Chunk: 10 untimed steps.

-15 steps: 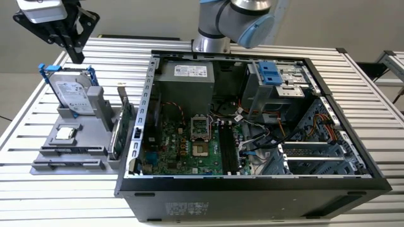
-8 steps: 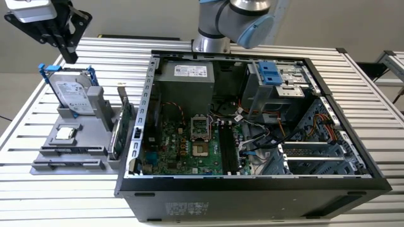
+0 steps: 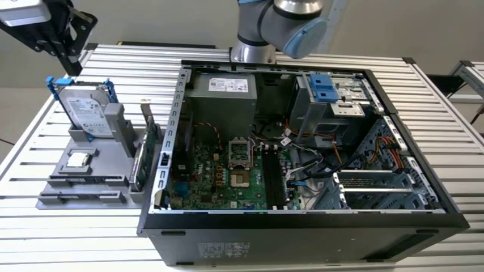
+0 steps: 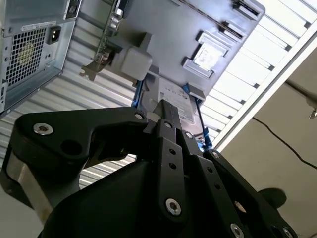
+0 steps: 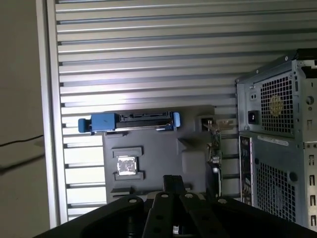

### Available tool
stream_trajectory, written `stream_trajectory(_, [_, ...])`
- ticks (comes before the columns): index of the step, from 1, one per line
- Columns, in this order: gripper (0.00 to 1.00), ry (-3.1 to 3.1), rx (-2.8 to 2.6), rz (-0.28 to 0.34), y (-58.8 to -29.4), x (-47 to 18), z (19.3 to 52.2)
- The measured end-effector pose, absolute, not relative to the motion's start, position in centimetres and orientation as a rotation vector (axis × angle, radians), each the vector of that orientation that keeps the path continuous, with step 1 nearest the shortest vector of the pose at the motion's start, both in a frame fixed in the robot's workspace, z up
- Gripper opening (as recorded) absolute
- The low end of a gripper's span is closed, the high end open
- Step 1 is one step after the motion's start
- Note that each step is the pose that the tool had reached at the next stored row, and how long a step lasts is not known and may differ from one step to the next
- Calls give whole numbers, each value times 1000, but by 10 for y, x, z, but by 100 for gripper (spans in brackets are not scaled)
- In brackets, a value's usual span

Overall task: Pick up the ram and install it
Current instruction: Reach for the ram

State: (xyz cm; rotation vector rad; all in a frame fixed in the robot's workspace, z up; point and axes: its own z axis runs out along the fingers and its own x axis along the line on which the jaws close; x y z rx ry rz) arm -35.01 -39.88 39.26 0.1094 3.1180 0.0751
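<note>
Presently, ram (image 3: 69, 62): long, narrow, thin dark stick, lying in the front of the holder, not lifted; no ram between the fingertips in either wrist view.
claw (image 3: 56, 39): black, two-fingered, closed and empty, fingers (image 4: 163, 148) drawn together; well apart from the computer case, over the parts holder.
hard drive (image 3: 83, 110): silver box in a blue plastic frame, standing upright in the back of the holder, nearest thing beneath the claw.
holder (image 3: 94, 170): grey moulded plastic tray with recesses and slots, lying flat on the tabletop just beside the case, on the exterior view's left.
chip (image 3: 79, 160): small square silver plate, lying flat in a recess of the holder, in front of the hard drive.
card (image 3: 147, 144): larger green circuit board with a metal bracket, standing on edge along the holder's side nearest the case.
case (image 3: 302, 232): black metal computer tower lying on its side, side panel off, inside facing up.
motherboard (image 3: 219, 175): green board on the floor of the case.
slots (image 3: 271, 175): long black sockets side by side on the motherboard, towards the middle of the case.
arm (image 3: 287, 22): silver and blue robot joint at the far edge of the tabletop, behind the case.
tabletop (image 3: 76, 243): slatted aluminium surface carrying holder and case.
</note>
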Motion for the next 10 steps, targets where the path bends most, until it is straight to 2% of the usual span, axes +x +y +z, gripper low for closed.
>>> stream_trajectory(10, [0, 3118, 106, 75, -399, -363, 393])
